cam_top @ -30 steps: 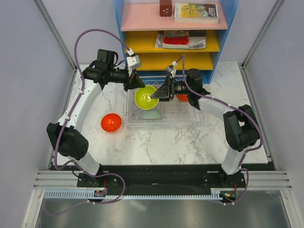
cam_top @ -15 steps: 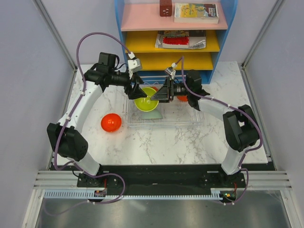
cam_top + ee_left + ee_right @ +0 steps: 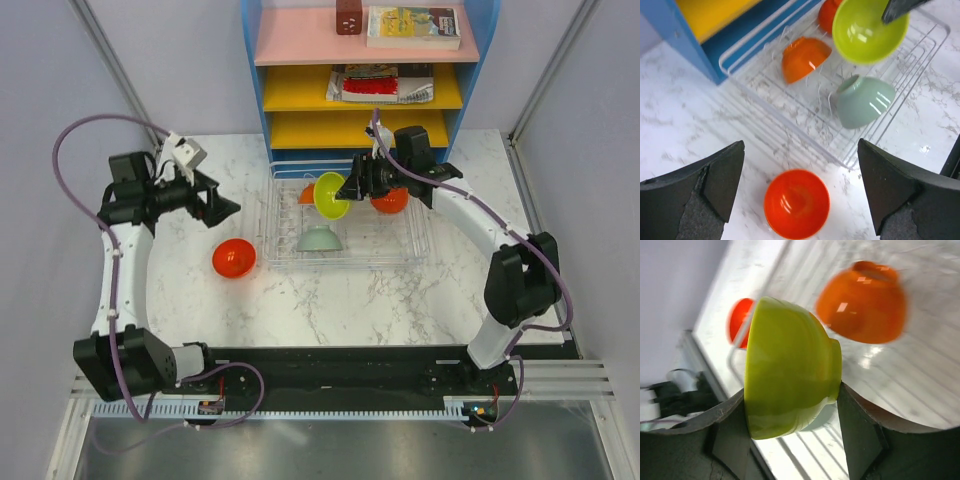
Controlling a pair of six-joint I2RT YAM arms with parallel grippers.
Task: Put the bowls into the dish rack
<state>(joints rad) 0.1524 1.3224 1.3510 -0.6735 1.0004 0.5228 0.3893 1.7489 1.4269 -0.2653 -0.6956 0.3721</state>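
Our left arm stands tall at the table's left side, its forearm pointing right toward the dish rack (image 3: 400,247). The left gripper (image 3: 225,208) hangs over bare marble-patterned table (image 3: 330,300), fingers wide apart and empty. Our right arm reaches across the rack from the right, and the right gripper (image 3: 350,190) is clamped on the rim of the lime green bowl (image 3: 331,196), held tipped on edge above the rack's back left part.

We cannot read the print on the book (image 3: 413,24) on the pink shelf.

The bowls are round and glossy. In the white wire rack sit an overturned mint bowl (image 3: 863,101), an orange bowl (image 3: 805,57) and a red-orange bowl (image 3: 391,201). A red bowl (image 3: 233,258) rests upright on the table just left of the rack.
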